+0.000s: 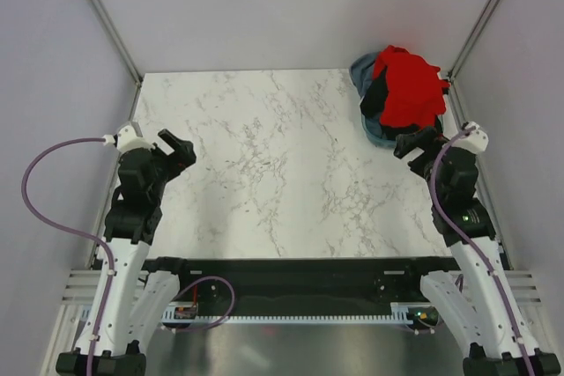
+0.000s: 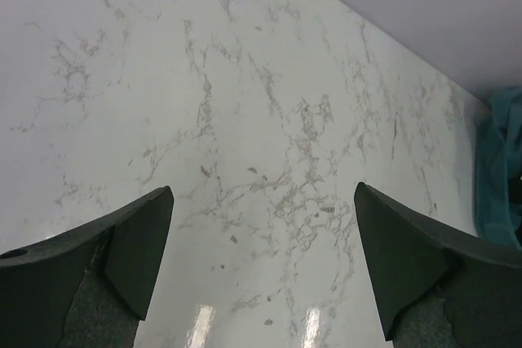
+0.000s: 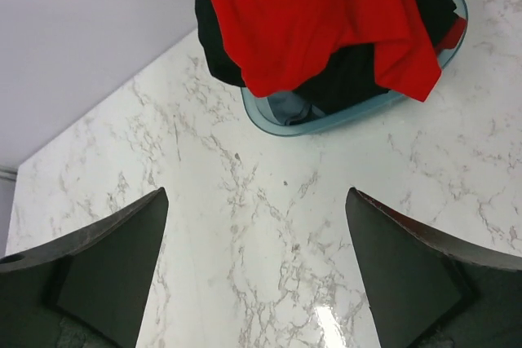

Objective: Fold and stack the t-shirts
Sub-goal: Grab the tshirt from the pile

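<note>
White marble table point(image 1: 264, 165) spreads under both arms, with a teal tub point(image 3: 342, 122) as the one fixture. The t-shirts are heaped in the tub: a red shirt point(image 3: 310, 14) spills over its rim, on top of a black shirt point(image 3: 351, 79). The right gripper point(image 3: 256, 193) hovers near the tub, jaws spread wide and empty. The left gripper point(image 2: 261, 189), equally spread, hangs well apart from it. Nothing looks folded yet, so the first pick is still to come. It likely calls for the right arm to reach in and pinch the red shirt.
</note>
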Motion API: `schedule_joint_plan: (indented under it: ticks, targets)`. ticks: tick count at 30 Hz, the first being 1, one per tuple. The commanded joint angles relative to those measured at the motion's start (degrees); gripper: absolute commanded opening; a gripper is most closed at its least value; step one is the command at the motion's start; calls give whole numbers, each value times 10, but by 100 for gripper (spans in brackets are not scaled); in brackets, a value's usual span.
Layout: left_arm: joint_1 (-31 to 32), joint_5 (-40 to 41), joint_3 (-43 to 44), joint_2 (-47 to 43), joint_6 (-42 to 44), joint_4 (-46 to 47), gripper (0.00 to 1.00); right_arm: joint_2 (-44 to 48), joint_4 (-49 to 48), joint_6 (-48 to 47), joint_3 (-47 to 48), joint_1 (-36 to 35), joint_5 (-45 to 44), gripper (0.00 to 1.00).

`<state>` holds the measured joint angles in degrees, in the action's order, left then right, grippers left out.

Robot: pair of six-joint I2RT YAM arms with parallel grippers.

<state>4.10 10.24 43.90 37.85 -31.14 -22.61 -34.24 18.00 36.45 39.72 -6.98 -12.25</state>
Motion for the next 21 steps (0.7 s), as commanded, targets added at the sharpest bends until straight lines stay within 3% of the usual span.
schedule_joint_plan:
  ticks: [1, 5, 9, 12, 17, 21]
  targets:
    - [-1, 30, 28, 13, -39, -85, 100, -87, 48, 17, 83, -1, 14, 98]
    - [-1, -20, 24, 15, 2, -107, 100, -185, 110, -30, 174, -1, 24, 98]
    - [-1, -179, 1, -4, 17, -100, 100, -285, 142, -74, 268, -2, -7, 98]
    - [-1, -221, -14, 0, 27, -108, 100, -353, 157, -112, 319, -1, -34, 98]
    - [-1, -190, 44, 28, 37, -194, 100, -463, 197, -149, 401, -3, -66, 98]
    - [-1, -164, 23, 17, 30, -202, 99, -517, 180, -166, 419, 0, -71, 98]
